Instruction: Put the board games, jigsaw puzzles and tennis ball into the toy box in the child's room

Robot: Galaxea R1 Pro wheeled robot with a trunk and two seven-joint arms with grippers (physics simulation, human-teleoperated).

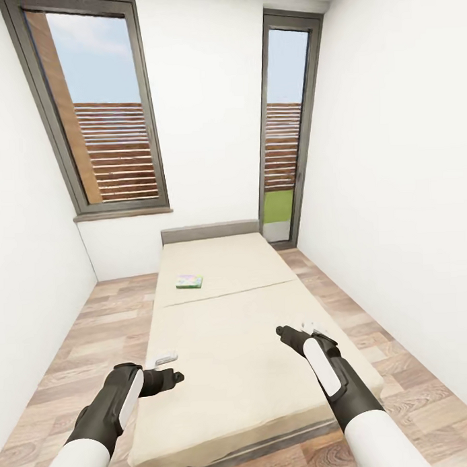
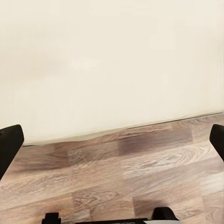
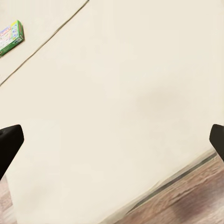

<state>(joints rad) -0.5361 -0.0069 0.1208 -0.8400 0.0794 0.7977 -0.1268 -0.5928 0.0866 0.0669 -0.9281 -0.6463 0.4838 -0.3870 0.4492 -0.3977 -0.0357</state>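
Beige mattress of the bed (image 1: pixel 250 327) carried one green-edged board game (image 1: pixel 189 281), lying flat near the headboard (image 1: pixel 210 231), well ahead of both arms. Left gripper (image 1: pixel 172 376) hung over the bed's left edge, right gripper (image 1: pixel 285 331) above the mattress; both spread wide, empty.

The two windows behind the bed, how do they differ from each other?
The left window is wide and stops at a sill above the floor; the right window is narrow and runs down to the floor. A wooden post shows at an angle through the left window, while green ground shows low in the right one. Both have dark grey frames and look out on slatted fencing and sky.
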